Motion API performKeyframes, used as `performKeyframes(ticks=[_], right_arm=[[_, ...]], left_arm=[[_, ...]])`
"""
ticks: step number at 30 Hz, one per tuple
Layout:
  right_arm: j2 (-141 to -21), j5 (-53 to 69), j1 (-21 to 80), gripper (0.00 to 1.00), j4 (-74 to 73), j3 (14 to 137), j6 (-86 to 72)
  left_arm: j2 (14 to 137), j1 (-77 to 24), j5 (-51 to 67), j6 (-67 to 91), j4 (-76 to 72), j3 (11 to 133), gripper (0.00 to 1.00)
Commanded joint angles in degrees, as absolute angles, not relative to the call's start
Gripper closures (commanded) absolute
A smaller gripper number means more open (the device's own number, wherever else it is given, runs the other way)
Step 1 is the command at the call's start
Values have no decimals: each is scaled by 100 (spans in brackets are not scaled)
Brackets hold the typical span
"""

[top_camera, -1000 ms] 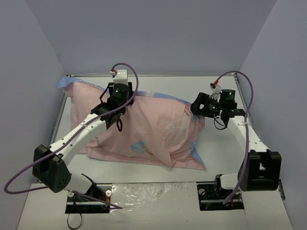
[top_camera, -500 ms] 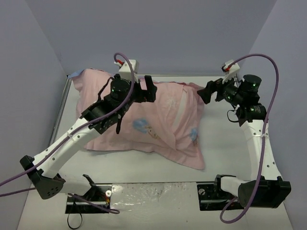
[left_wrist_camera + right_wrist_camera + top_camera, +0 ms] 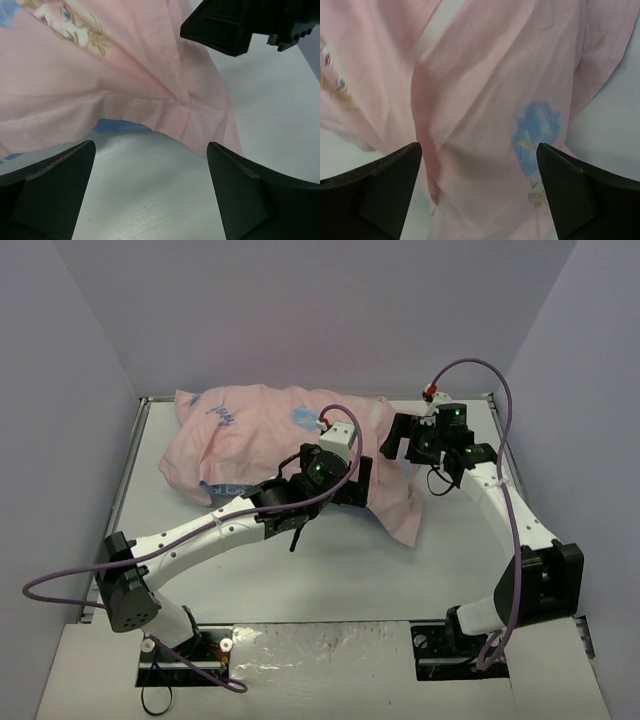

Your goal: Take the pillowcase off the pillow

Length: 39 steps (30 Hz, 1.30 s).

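Since half a second ago, the left arm (image 3: pixel 210 532) has swung off the far edge of the bundle to its near right side, the right arm (image 3: pixel 505 510) has risen slightly, and the bundle has shifted toward the far left.

Flat white table (image 3: pixel 300 580): carries everything shown.

Large, thin pale pink fabric pillowcase (image 3: pixel 250 430): lies crumpled on the far half of the table. Its long axis runs left to right, dipping slightly nearer at the right. The left end is plump and rounded. The right end thins to a limp, flat corner that points to the near right. The pillow inside is fully covered.

Left gripper (image 3: pixel 151 150): hovers over the near right hem, with its black fingers spread wide. Only table and the fabric edge lie between them.

Right gripper (image 3: pixel 479 147): hangs above the right end of the fabric, fingers likewise set well apart and grasping nothing.

Narrow blue strip (image 3: pixel 120 126): peeks out under the pink hem in the left wrist view.

Small printed blonde face (image 3: pixel 65 25) and small blue printed patch (image 3: pixel 537 127): mark the pink side.
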State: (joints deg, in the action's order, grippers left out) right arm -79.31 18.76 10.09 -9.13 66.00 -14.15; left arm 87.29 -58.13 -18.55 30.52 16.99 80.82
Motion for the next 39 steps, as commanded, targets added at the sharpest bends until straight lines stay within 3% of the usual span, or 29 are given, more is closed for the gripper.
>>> performKeyframes(ticks=[1,7,15,21,22,25,32,36,39], right_arm=[[-8305,1309,1020,5,-659,7127,-2179],[-8990,1538,1019,5,-572,7998,-3119],[-10124,600,1187,10,-667,8429,-3568],[-9950,509,862,30,-694,7454,-3200],[-9827,727,670,41,-694,7192,-3086],[-9459,1089,327,61,-703,6709,-2858],[-8307,1739,281,71,-694,5627,-2172],[-8069,1994,176,90,-650,5344,-1881],[-8112,2477,27,95,-633,5352,-1575]], left_arm=[[8376,-5836,-2284,3068,1634,8279,6],[8174,-5836,-2487,2918,1828,8402,6],[8156,-5713,-2681,2646,1934,8525,5],[8323,-5397,-2409,2567,1732,8543,5],[8428,-5344,-2295,2505,1688,8630,5],[8796,-5151,-2040,2391,1617,9041,5],[10167,-4931,-1320,2277,1617,10429,4],[11055,-4931,-1055,2083,1836,11336,4],[11636,-4931,-818,1960,1898,11742,4]])
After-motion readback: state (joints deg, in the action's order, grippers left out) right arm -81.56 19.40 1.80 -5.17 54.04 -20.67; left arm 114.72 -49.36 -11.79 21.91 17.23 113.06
